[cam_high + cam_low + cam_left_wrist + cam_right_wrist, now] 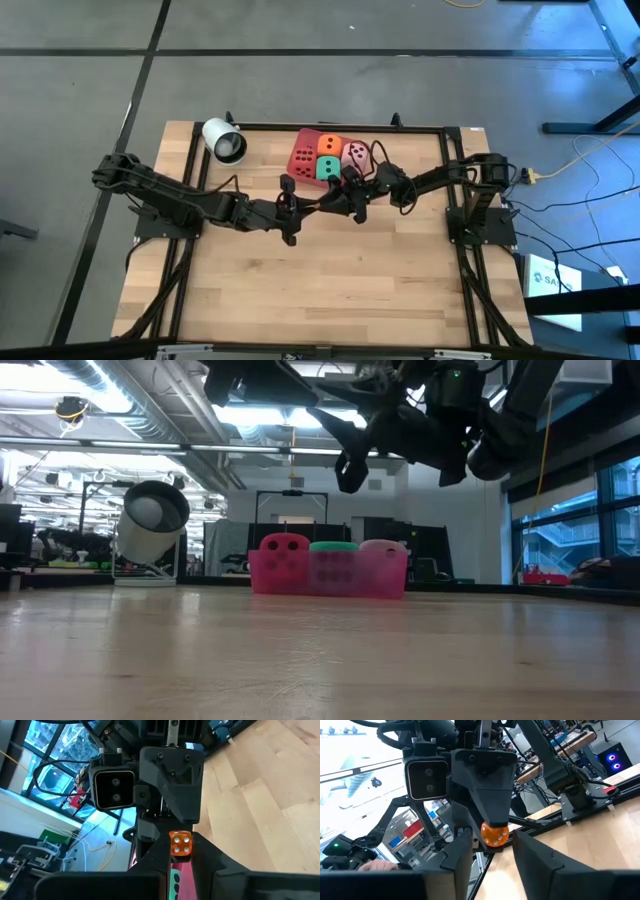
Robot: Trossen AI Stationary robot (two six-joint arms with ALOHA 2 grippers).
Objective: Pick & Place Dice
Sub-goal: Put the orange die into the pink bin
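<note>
You have the left gripper [181, 854] clamped on a small orange die [181, 844], held in the air just in front of the pink tray [330, 575] at the back centre of the table [320, 280]. Your right gripper [491, 847] faces it, with its fingers [461, 851] apart and straddling that die, a gap showing on each side. In the tray sit a red die [303, 157], an orange die [329, 145], a green die [327, 167] and a pink die [355, 155].

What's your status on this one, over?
Left pincer shut on small orange die, above table. Right pincer open, straddling it. Nothing in the way.
</note>
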